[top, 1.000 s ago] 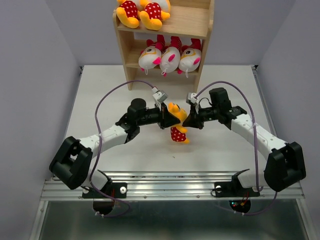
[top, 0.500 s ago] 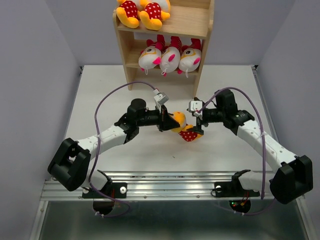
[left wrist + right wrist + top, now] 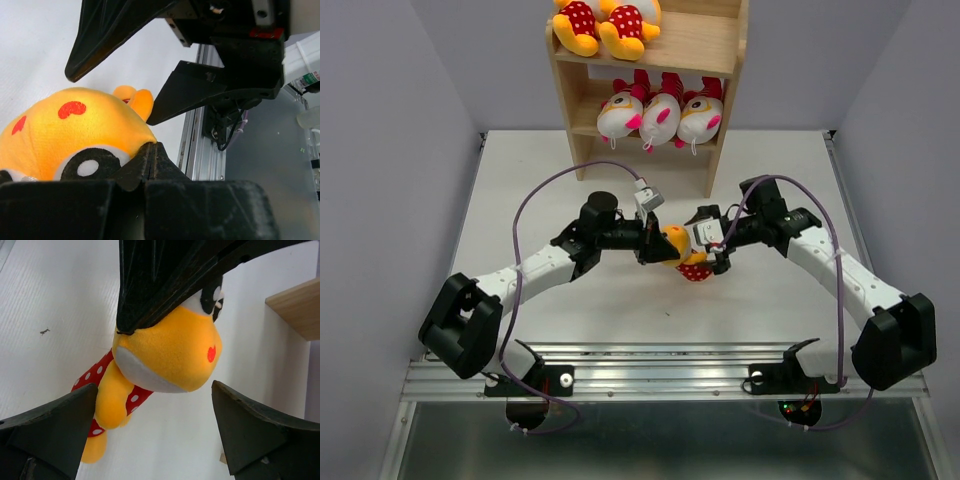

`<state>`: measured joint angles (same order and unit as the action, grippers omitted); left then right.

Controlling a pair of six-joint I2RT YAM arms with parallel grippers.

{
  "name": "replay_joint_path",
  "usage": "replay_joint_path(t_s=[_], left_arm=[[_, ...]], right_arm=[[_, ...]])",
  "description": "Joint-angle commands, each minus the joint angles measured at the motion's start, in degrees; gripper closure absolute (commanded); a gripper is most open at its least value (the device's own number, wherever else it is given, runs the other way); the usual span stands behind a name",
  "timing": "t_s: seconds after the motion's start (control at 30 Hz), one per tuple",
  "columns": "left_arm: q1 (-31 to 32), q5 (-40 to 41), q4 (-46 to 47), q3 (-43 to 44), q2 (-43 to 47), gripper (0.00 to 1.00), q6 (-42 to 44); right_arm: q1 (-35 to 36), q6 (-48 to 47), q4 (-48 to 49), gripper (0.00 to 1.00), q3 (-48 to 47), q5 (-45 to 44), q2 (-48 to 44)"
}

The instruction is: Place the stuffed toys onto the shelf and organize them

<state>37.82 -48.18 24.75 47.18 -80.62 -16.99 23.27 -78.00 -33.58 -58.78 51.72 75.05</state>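
A yellow-orange stuffed toy [image 3: 678, 246] in a red white-dotted shirt hangs above the table's middle. My left gripper [image 3: 656, 243] is shut on its head [image 3: 75, 125], and the fabric is pinched at the closed jaw tips [image 3: 151, 149]. My right gripper [image 3: 710, 252] is open and faces the toy from the right. In the right wrist view its fingers [image 3: 50, 425] stand apart on either side below the toy [image 3: 165, 355] without touching it. The wooden shelf [image 3: 695, 40] stands at the back. It holds two yellow toys [image 3: 605, 25] on the upper tier and three white-headed toys [image 3: 660, 115] on the tier below.
The white table [image 3: 520, 180] has a metal rail [image 3: 660, 375] along its near edge. Grey walls close in the left and right sides. Purple cables [image 3: 535, 195] arch over both arms. A corner of the shelf [image 3: 295, 310] shows in the right wrist view.
My right gripper let go of the toy and opened, then moved in again toward it from the right. The toy swung and now hangs from the left gripper alone.
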Motion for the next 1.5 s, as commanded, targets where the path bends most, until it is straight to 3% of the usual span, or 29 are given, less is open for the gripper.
replay_joint_path(t_s=[0.0, 0.27, 0.4, 0.8, 0.9, 1.07, 1.2, 1.23, 1.3, 1.33, 1.4, 1.43, 1.47], left_arm=[[0.2, -1.0, -5.3, 2.9, 1.3, 1.00, 5.4], [0.2, -0.1, -6.2, 1.3, 3.7, 1.00, 7.0], [0.2, -0.9, -6.3, 1.4, 4.6, 1.00, 7.5], [0.3, 0.5, -4.9, 0.5, 6.5, 1.00, 7.1], [0.3, 0.5, -4.5, 0.9, 5.9, 1.00, 7.1], [0.3, 1.2, -3.8, 2.8, 4.9, 1.00, 6.9], [0.3, 1.9, -1.3, 2.7, 4.9, 1.00, 5.5], [0.3, 2.0, -0.7, 2.6, 5.1, 1.00, 5.0], [0.3, 2.0, 0.9, 2.0, 5.2, 1.00, 4.3], [0.3, 2.3, 1.3, 1.7, 5.3, 1.00, 3.8], [0.3, 2.5, 2.1, 0.9, 5.5, 1.00, 3.5], [0.3, 2.7, 2.4, 0.6, 5.6, 1.00, 3.2], [0.3, 2.7, 2.5, 0.2, 5.5, 1.00, 3.1]], right_arm=[[0.2, -2.0, -2.3, 0.00, -5.8, 3.2, -1.5], [0.2, -5.1, -4.8, 0.00, -9.0, 0.7, -0.1], [0.2, -12.4, -14.7, 0.00, -12.3, 2.1, 3.6], [0.2, -21.8, -37.2, 0.00, -17.9, 7.8, 11.5], [1.4, -20.3, -36.0, 0.00, -15.3, 7.3, 11.1], [3.7, -9.0, -25.9, 0.04, -11.9, 7.9, 10.3], [4.2, 1.6, -20.8, 0.24, -10.4, 9.4, 10.7], [4.2, 5.8, -18.2, 0.35, -10.1, 9.7, 10.6], [4.2, 10.5, -14.9, 0.48, -9.3, 9.8, 10.5], [4.2, 13.8, -12.7, 0.63, -9.2, 9.7, 10.2], [4.2, 16.1, -11.3, 0.80, -9.2, 9.7, 10.1], [4.2, 17.4, -11.3, 0.96, -9.3, 10.1, 10.1], [4.2, 18.0, -11.2, 0.99, -9.3, 10.3, 9.9]])
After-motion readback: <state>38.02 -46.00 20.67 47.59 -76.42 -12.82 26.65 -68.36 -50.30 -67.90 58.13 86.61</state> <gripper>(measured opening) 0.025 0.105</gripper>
